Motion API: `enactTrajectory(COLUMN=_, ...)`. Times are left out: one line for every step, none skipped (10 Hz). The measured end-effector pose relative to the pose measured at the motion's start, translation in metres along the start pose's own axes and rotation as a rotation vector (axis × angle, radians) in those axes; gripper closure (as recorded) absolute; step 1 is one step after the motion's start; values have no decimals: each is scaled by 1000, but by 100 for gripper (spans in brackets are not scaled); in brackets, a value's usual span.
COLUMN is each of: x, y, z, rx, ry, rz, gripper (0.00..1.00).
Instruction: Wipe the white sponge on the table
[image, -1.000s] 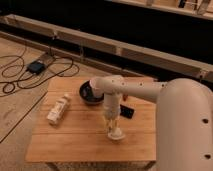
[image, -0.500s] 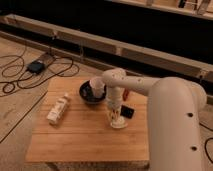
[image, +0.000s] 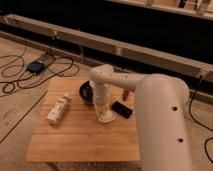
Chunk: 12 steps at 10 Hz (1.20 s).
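Note:
The table has a light wooden slatted top and stands in the middle of the camera view. My gripper points straight down over the middle of the table. It is shut on the white sponge, which rests flat against the table top under the fingers. My white arm reaches in from the right and hides the table's right edge.
A white bottle lies on the table's left part. A dark bowl stands just behind the gripper and a black flat device lies just right of it. A small reddish object sits behind. Cables and a dark box lie on the floor at left.
The gripper has slid the sponge across the table top, from the front right towards the back and then left to the middle. The bottle, bowl and black device have not moved.

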Motion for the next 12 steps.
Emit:
enactTrajectory(x=-4, y=-14, z=0, rx=16, ry=-1, rz=-25, gripper=100)
enactTrajectory(x=-11, y=-31, z=-1, rx=41, ry=-5, rz=-56, gripper=100)
enactTrajectory(x=-21, y=-45, z=-1, rx=64, ry=-12, rz=-81, gripper=100)
enactTrajectory(x=-35, y=-56, z=1, rx=81, ry=-27, rz=-105, gripper=100)
enactTrajectory(x=-49, y=-61, z=4, rx=93, ry=-48, rz=-125, gripper=100)
enactTrajectory(x=-65, y=-62, z=8, rx=102, ry=-77, rz=-142, gripper=100)
enactTrajectory(x=-82, y=-57, z=13, rx=104, ry=-113, rz=-150, gripper=100)
enactTrajectory(x=-98, y=-49, z=18, rx=102, ry=-148, rz=-149, gripper=100)
enactTrajectory(x=-112, y=-37, z=21, rx=99, ry=-184, rz=-144, gripper=100)
enactTrajectory(x=-125, y=-20, z=22, rx=84, ry=-220, rz=-130, gripper=100)
enactTrajectory(x=-128, y=-8, z=22, rx=71, ry=-233, rz=-118, gripper=100)
enactTrajectory(x=-126, y=8, z=21, rx=51, ry=-238, rz=-92, gripper=100)
